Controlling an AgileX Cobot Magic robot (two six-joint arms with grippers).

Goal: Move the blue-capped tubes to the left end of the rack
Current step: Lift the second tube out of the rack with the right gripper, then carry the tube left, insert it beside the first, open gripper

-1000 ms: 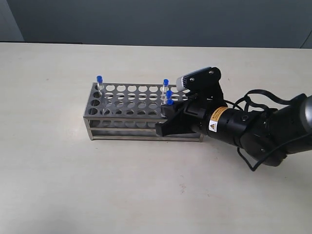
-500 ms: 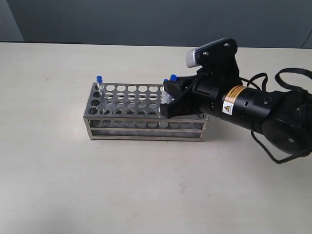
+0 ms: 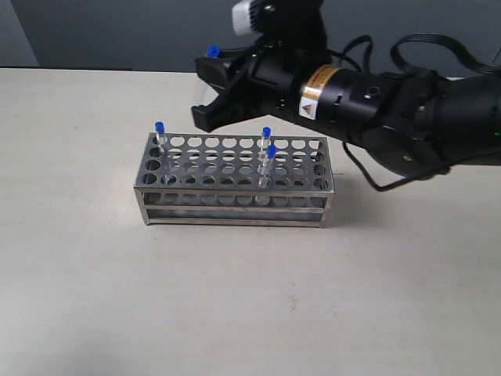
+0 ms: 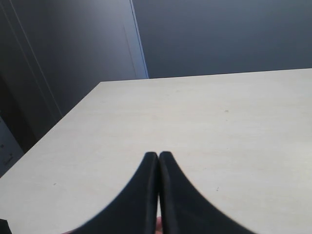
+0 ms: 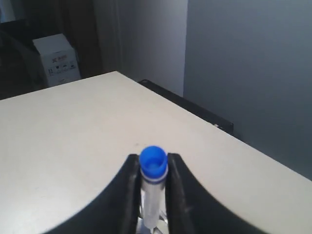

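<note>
The steel rack (image 3: 235, 205) stands mid-table. One blue-capped tube (image 3: 160, 133) sits in a hole at its left end. Two more blue-capped tubes (image 3: 266, 138) (image 3: 271, 155) stand right of the middle. My right gripper (image 3: 200, 90) hovers above and behind the rack's left half, shut on the fourth tube (image 3: 210, 63). The right wrist view shows that tube (image 5: 154, 192) upright between the gripper's (image 5: 153, 160) fingers, blue cap at the tips. My left gripper (image 4: 158, 156) is shut and empty over bare table, and is out of the exterior view.
The pale tabletop (image 3: 94, 274) spreads around the rack on all sides. A dark wall (image 3: 117, 31) runs behind the table's far edge. The right arm's black body and cables (image 3: 407, 110) hang above the table behind the rack's right end.
The right gripper pulled a tube up out of the rack's right part, rose, and carried it leftward to above the rack's left half. Three tubes stay in the rack.
</note>
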